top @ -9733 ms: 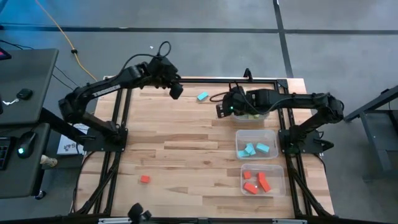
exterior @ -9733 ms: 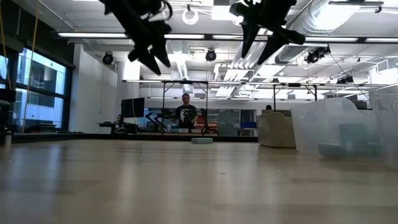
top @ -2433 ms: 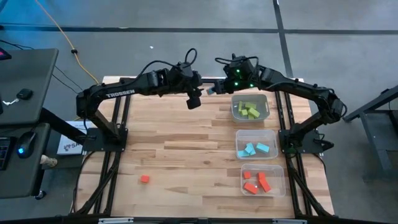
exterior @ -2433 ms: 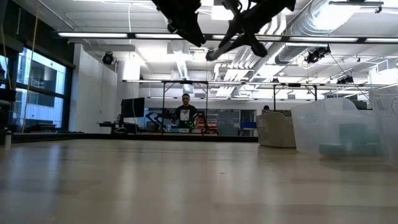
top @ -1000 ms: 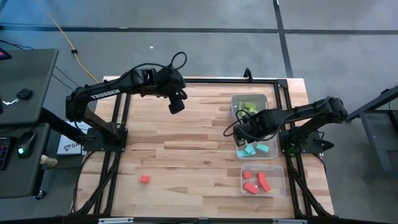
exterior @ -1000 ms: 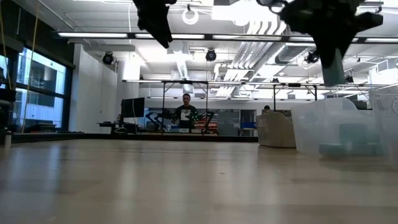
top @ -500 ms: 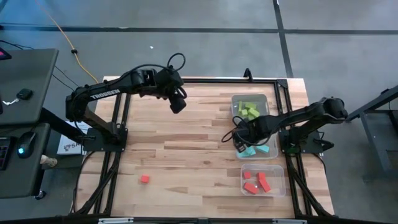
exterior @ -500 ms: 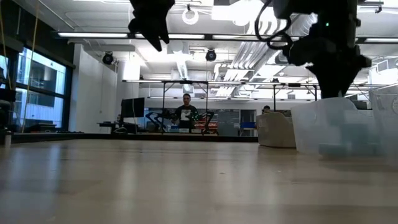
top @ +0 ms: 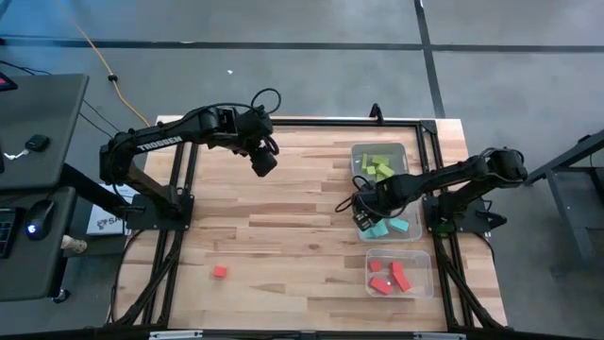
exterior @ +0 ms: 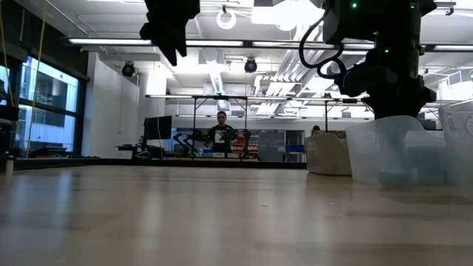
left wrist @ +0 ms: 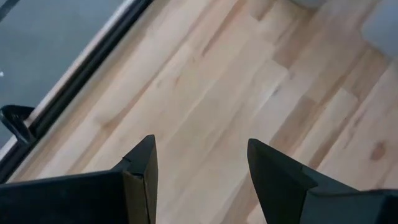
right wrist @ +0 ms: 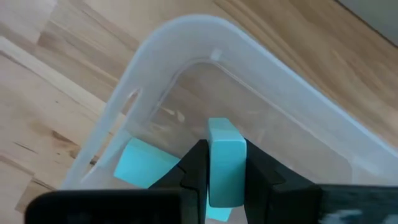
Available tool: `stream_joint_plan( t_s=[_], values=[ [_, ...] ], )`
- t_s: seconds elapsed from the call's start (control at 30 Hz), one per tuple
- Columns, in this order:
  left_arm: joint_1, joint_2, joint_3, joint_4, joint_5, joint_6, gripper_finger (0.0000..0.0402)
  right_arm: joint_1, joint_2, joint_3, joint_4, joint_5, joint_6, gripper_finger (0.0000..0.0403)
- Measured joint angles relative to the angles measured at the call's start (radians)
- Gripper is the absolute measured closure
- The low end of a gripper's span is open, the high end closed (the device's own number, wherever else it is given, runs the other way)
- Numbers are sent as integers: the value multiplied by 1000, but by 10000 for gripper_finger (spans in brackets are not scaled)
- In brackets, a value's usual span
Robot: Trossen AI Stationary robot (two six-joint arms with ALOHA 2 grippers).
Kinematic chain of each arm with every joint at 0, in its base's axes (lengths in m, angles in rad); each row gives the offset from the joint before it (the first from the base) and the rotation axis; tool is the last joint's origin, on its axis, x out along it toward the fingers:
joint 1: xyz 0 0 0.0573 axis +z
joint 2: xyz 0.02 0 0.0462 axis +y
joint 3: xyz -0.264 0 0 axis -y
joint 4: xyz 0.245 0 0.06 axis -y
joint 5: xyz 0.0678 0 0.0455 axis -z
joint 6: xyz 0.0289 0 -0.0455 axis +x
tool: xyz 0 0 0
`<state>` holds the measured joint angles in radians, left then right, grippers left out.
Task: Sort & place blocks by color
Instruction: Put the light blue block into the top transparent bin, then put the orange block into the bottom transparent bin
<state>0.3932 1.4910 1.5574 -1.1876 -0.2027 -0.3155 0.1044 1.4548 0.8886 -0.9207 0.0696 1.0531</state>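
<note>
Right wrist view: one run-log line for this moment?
right hand shut on light blue block | over middle bin holding blue blocks | left hand open, empty, above bare table | red block unsorted

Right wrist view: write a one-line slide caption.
Right gripper holds a light blue block in its jaws over the clear bin.

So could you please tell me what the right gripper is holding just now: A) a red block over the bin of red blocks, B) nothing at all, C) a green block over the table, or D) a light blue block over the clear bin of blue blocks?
D: in the right wrist view the right gripper pinches a light blue block between its fingers above the clear bin, where another blue block lies.
</note>
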Motion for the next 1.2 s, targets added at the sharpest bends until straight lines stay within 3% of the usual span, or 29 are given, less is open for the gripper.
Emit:
stream_joint_plan(
  t_s=[0.53,0.83,1.2],
  values=[
    [-61,0,0,-151,18,-52,234,-14,0,17,18,-30,-40,253],
    [-137,0,-5,-371,45,-178,234,3,-5,150,-124,-1,-41,247],
    [-291,-1,-113,-384,169,-221,228,22,-6,210,-213,43,-78,247]
  ],
)
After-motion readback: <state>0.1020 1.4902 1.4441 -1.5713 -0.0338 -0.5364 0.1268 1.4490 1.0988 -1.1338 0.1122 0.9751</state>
